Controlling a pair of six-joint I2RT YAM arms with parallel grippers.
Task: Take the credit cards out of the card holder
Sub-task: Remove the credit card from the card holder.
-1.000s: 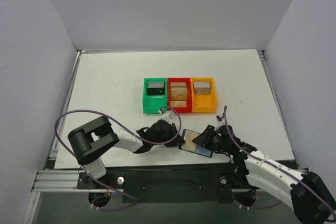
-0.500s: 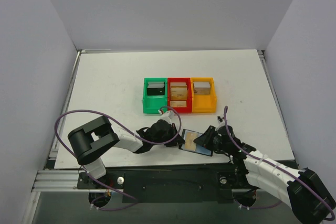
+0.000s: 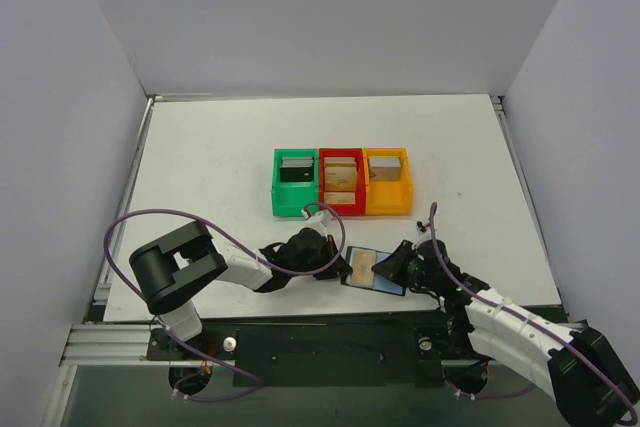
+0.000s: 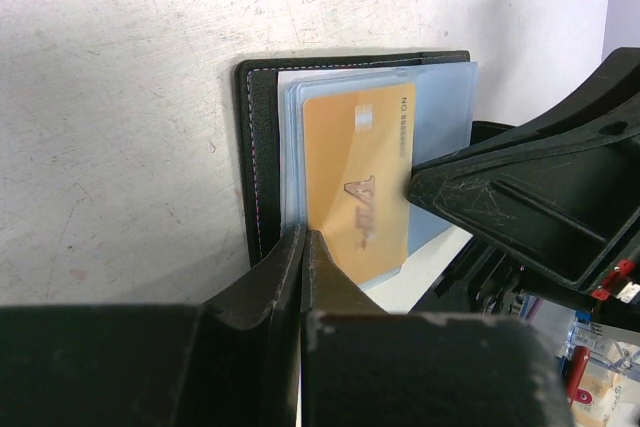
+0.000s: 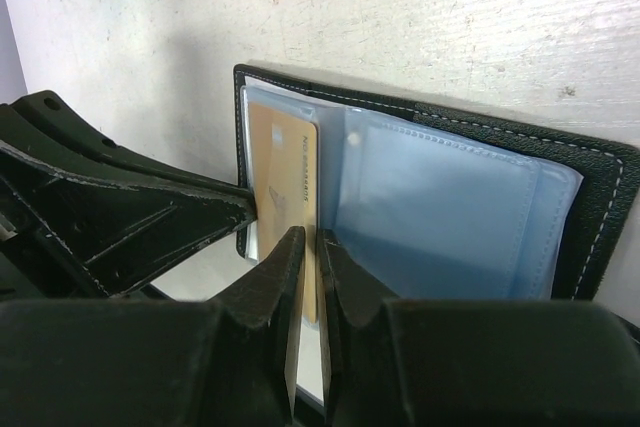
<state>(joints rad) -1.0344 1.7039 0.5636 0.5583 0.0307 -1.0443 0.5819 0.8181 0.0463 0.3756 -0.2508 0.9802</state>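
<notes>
The card holder [image 3: 378, 281] lies open on the table near the front edge, with a black rim [image 4: 246, 147] and pale blue sleeves [image 5: 440, 217]. An orange credit card [image 4: 355, 182] [image 5: 285, 162] sticks partly out of a sleeve. My left gripper [image 3: 335, 267] [image 4: 303, 245] is shut on the holder's near edge, pinning it. From the other side, my right gripper [image 3: 392, 269] [image 5: 308, 242] has its jaws closed on the orange card's edge. Each gripper shows in the other's wrist view.
A green bin [image 3: 296, 183], a red bin [image 3: 341, 183] and an orange bin [image 3: 388, 182] stand in a row behind the holder, each with cards inside. The table's front edge runs just below the holder. Grey walls enclose the table.
My right gripper's jaws have closed from open onto the orange card. The left gripper has stayed shut on the holder, which has not moved.
</notes>
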